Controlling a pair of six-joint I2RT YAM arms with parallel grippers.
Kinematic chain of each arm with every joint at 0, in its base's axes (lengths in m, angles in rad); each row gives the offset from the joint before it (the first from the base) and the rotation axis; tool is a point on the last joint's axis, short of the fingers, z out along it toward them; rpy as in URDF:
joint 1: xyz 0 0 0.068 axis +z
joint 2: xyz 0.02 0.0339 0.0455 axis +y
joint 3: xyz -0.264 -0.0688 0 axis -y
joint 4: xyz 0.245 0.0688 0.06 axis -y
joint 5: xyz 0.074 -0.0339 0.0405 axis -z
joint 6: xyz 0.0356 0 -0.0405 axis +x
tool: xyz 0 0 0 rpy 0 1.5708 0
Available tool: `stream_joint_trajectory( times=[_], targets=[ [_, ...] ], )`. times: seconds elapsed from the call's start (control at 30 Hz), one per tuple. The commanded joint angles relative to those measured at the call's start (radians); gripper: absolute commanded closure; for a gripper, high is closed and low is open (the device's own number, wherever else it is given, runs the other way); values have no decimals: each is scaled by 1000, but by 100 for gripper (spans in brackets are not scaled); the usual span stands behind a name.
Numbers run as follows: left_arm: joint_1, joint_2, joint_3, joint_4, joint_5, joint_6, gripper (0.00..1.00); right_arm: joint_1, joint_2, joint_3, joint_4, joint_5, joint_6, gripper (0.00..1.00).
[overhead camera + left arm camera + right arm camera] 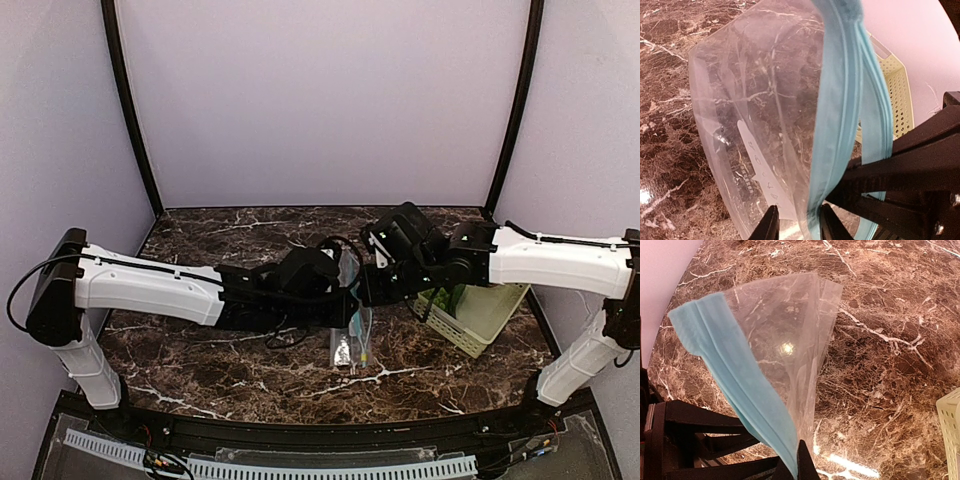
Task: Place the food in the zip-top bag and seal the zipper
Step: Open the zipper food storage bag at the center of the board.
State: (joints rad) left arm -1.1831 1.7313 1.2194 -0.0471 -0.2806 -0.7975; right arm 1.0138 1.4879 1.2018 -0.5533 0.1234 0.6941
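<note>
Firstly, the right gripper was fully closed, pinching the zipper so that the teal strip rose from its fingertips and the clear film fanned out beside it. The left gripper had one finger on either side of the same strip, with the near lip and the white label lying between them. Whether its pads had actually clamped the plastic could not be told from the wrist view.

The zip-top bag was held up between the two grippers over the marble table, and no food showed inside it. In the left wrist view the strip showed as two teal bands running slightly apart, so the mouth was judged only partly parted.

The green vegetable lay in the pale green slotted basket, just beside the right gripper. The brown oval was not in view.

The step in hand was judged to be opening the mouth. To do it well:
- Each gripper should hold one lip only, never both together.
- Each should grip the stiff strip, not the thin film, which would slip or tear.
- The lips should be drawn apart gently, straight across the mouth.
- The opening should be kept facing upward, so that the food can drop in once one arm lets go to fetch it.
</note>
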Motion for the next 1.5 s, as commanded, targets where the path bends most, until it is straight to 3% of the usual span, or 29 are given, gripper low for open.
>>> stream_joint_trajectory(
  times=[0.0, 0.2, 0.5, 0.97, 1.27, 1.47],
  targets=[
    [2, 10, 23, -6, -35, -11, 72, 12, -22, -12, 24, -12, 16, 100],
    [20, 26, 24, 14, -12, -19, 71, 17, -26, -17, 26, -12, 19, 100],
    [25, 7, 3, 30, 10, -4, 99, 17, -33, -34, 21, 13, 28, 100],
    [25, -149, -26, -86, -85, 77, 99, -25, -49, -41, -74, 119, 107, 100],
    [25, -164, -5, -159, -49, 123, 99, -39, -49, -46, -113, 191, 132, 100],
    [27, -135, 20, -202, -2, 143, 99, -41, -74, -48, -78, 137, 77, 96]
  ],
)
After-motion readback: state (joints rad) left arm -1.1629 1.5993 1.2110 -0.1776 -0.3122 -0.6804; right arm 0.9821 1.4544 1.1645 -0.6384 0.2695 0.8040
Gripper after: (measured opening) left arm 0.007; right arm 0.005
